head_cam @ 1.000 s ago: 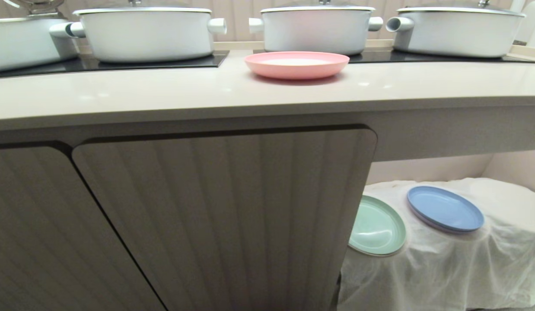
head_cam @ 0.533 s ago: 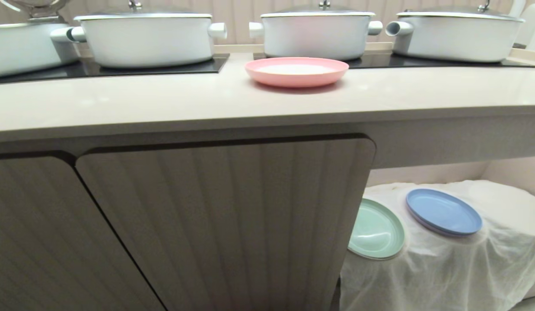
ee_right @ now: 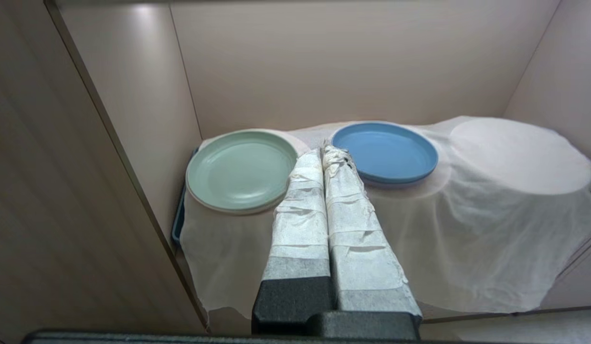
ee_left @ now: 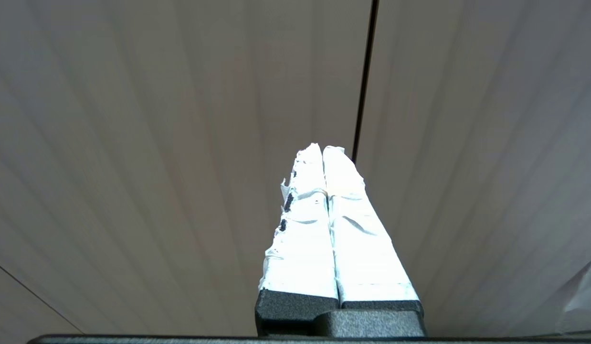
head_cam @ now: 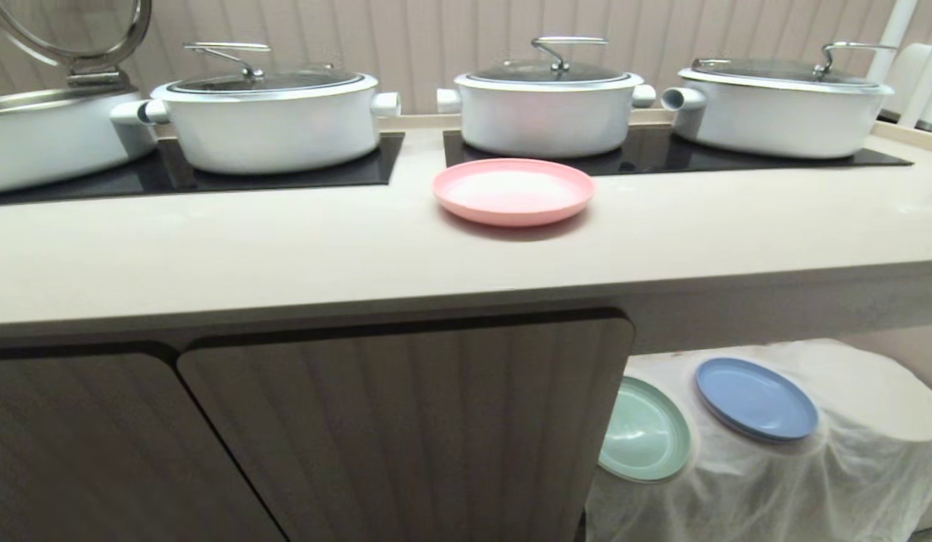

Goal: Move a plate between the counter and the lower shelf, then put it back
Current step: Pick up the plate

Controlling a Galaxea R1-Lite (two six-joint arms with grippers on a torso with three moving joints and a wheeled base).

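My pink plate [head_cam: 513, 190] waits centre-frame on the counter [head_cam: 285, 248], ready for pickup; left gripper [ee_left: 322, 149] and right gripper [ee_right: 323, 152] both pinched closed, empty.

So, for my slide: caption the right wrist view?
Shut right gripper faces mint-green plate and blue plate on the cloth-draped lower shelf.

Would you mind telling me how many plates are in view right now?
3. The pink plate sits on the counter before the middle pot; the green plate and blue plate lie side by side on the lower shelf. The cloth may hide more.
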